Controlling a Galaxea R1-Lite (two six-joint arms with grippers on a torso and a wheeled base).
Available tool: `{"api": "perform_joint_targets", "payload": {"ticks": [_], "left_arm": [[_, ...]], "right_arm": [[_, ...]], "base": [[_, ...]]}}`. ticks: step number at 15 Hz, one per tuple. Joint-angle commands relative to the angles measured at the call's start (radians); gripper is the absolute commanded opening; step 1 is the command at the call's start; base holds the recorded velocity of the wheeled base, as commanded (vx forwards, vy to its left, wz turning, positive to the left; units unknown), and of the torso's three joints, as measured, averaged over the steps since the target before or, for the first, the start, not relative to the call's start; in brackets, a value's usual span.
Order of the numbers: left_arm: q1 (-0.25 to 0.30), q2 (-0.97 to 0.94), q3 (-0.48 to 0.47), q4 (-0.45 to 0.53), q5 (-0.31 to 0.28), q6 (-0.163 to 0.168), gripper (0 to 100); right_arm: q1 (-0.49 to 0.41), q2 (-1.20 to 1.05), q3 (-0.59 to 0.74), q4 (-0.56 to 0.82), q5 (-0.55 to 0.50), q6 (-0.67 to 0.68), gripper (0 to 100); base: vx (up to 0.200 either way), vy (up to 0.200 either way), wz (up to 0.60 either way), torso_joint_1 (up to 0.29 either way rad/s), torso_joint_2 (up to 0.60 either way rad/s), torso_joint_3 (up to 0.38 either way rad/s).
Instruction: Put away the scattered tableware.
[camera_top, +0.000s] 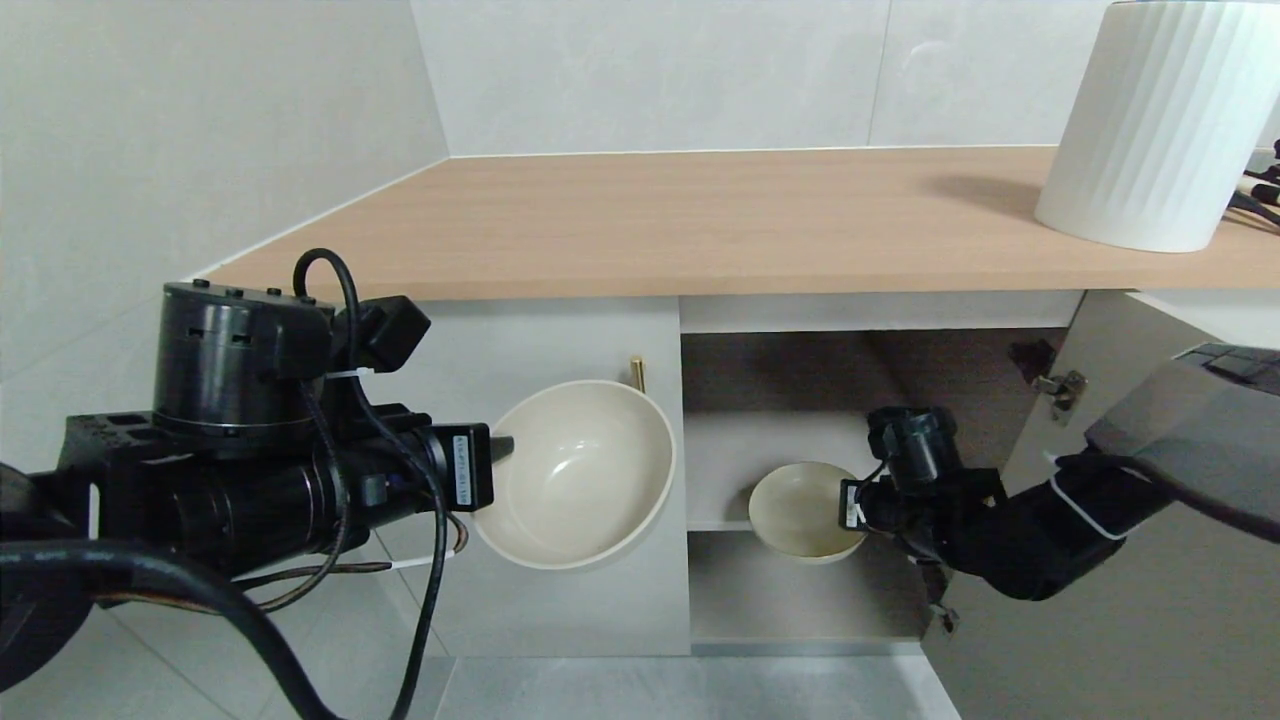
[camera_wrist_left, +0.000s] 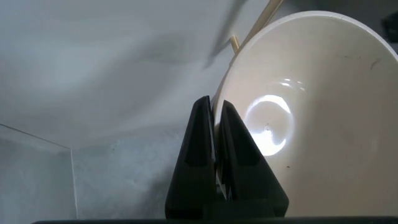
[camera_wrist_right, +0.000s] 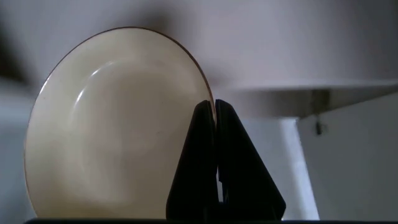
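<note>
My left gripper (camera_top: 500, 445) is shut on the rim of a large cream bowl (camera_top: 575, 475), held tilted in the air before the closed left cabinet door (camera_top: 570, 330). In the left wrist view the fingers (camera_wrist_left: 200, 134) pinch the bowl's (camera_wrist_left: 311, 118) edge. My right gripper (camera_top: 850, 505) is shut on the rim of a small cream bowl (camera_top: 800, 510), held at the mouth of the open cabinet (camera_top: 780, 380) by its lower shelf. In the right wrist view the bowl's open inside faces the camera.
A wooden countertop (camera_top: 700, 220) runs above the cabinet, with a white ribbed container (camera_top: 1155, 120) at its right end. The right cabinet door (camera_top: 1110, 370) stands swung open. A brass handle (camera_top: 636, 372) sits on the left door. Grey floor tiles (camera_top: 690, 690) lie below.
</note>
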Motion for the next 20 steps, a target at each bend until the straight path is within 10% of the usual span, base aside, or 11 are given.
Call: {"api": "perform_joint_targets", "payload": {"ticks": [1, 20], "left_arm": [[-0.003, 0.004, 0.003, -0.001, -0.001, -0.001, 0], [-0.012, 0.039, 0.003, -0.002, 0.004, -0.001, 0]], "right_arm": [[-0.032, 0.101, -0.044, -0.006, -0.023, 0.009, 0], [-0.106, 0.316, -0.415, 0.051, -0.127, 0.056, 0]], "base": [[0.000, 0.000, 0.00, 0.000, 0.00, 0.000], [0.000, 0.000, 0.00, 0.000, 0.00, 0.000]]}}
